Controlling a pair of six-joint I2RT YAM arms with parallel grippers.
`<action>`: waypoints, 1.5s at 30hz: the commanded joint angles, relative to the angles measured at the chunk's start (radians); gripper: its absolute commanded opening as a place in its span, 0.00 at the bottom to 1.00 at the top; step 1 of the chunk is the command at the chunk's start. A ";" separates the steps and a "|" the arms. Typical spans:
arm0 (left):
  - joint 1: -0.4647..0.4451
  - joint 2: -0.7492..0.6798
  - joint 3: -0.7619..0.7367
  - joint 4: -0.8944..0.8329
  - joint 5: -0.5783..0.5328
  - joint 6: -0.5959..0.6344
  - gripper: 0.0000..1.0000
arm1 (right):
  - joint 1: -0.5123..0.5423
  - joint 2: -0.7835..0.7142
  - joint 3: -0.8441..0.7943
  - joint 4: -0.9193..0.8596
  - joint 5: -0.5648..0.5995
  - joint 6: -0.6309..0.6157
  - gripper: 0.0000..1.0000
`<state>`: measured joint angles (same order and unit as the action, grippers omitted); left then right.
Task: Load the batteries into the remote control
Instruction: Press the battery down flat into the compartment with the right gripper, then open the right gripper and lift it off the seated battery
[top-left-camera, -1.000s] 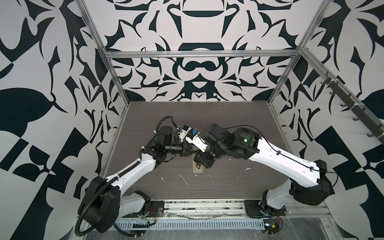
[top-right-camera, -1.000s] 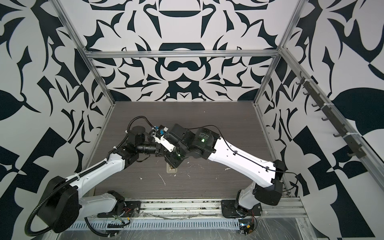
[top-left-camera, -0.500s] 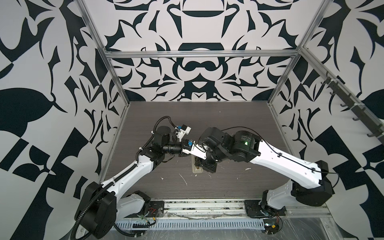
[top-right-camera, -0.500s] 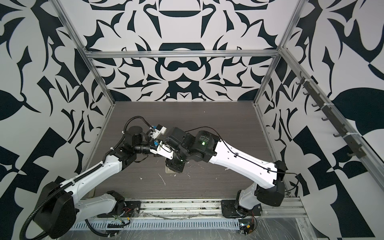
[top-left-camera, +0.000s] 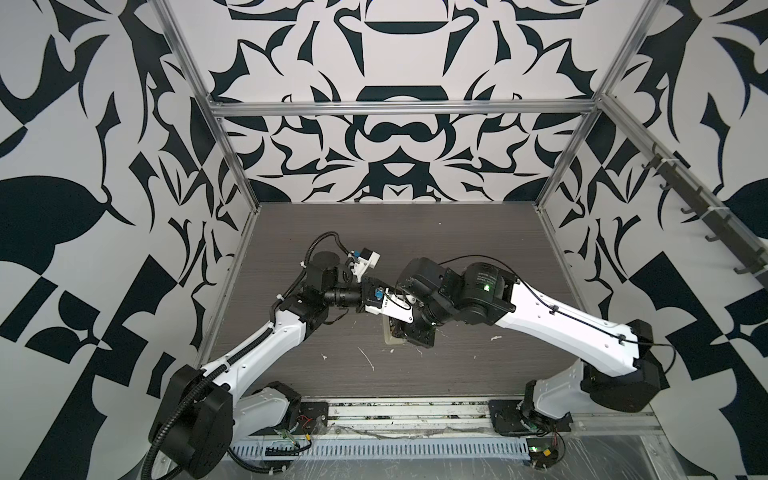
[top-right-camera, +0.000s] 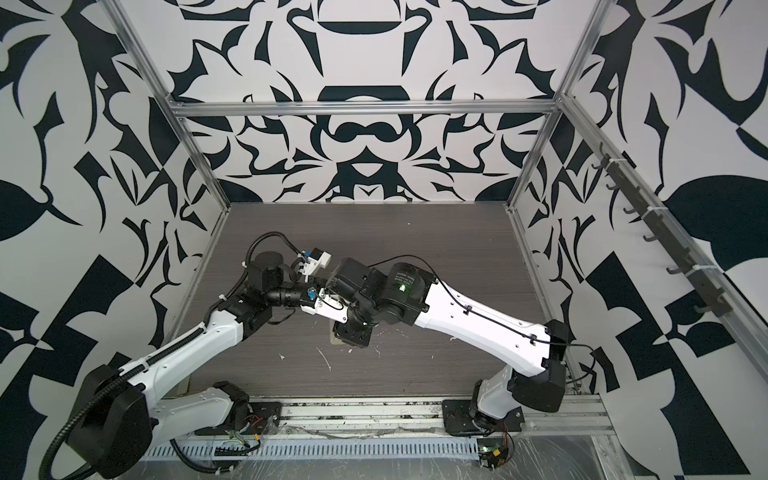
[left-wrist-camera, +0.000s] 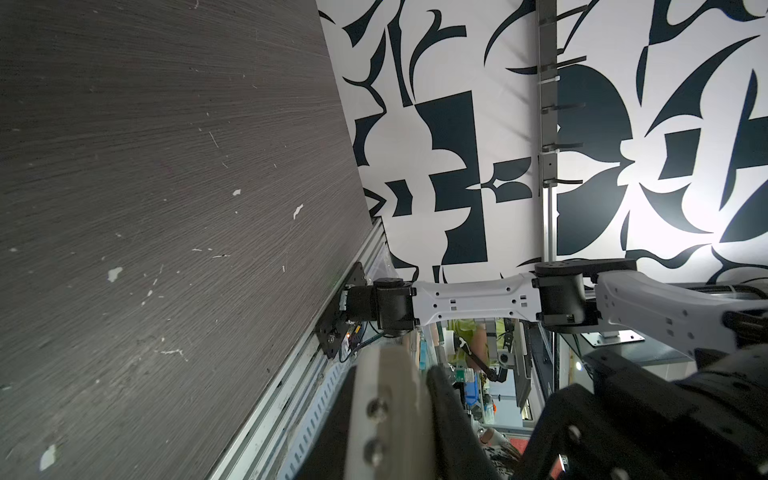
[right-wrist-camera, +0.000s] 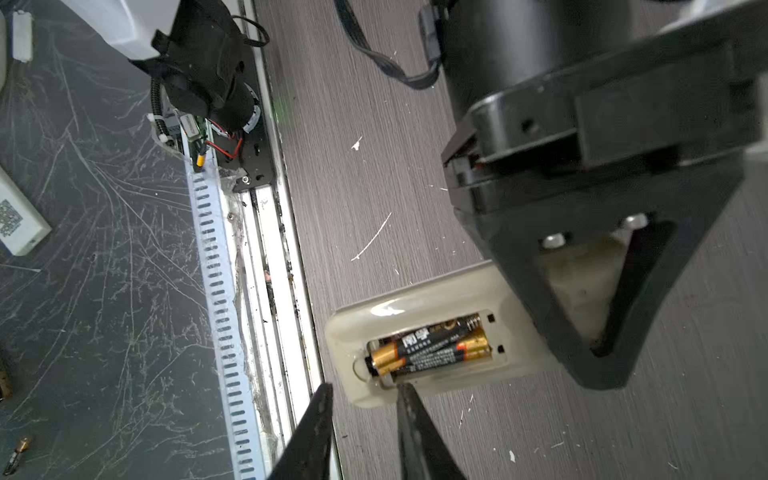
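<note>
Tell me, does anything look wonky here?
Yes. In the open back of the pale cream plastic remote control, the two black-and-gold cylinder batteries look crooked: one lies slanted over the other, not side by side, so they seem not fully seated.

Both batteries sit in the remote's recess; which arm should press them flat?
Right. The right gripper, open, hovers at the battery end of the remote, beside the batteries; the left gripper is shut over its other end, likely steadying it.

left fingers (left-wrist-camera: 390, 415) closed; right fingers (right-wrist-camera: 415, 432) slightly parted; wrists adjacent
</note>
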<state>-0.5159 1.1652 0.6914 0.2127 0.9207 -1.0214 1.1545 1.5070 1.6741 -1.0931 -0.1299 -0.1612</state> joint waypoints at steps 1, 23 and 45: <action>0.007 -0.022 0.000 0.030 0.004 -0.007 0.00 | 0.005 0.007 0.007 -0.007 0.049 -0.036 0.30; 0.011 -0.039 -0.004 0.023 -0.004 -0.011 0.00 | 0.006 0.050 0.002 0.049 0.119 -0.062 0.18; 0.013 -0.025 0.001 0.058 0.011 -0.037 0.00 | 0.006 0.137 0.004 0.119 0.261 0.035 0.11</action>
<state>-0.4946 1.1534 0.6800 0.2077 0.8616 -1.0138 1.1648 1.6115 1.6741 -1.0348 0.0734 -0.1623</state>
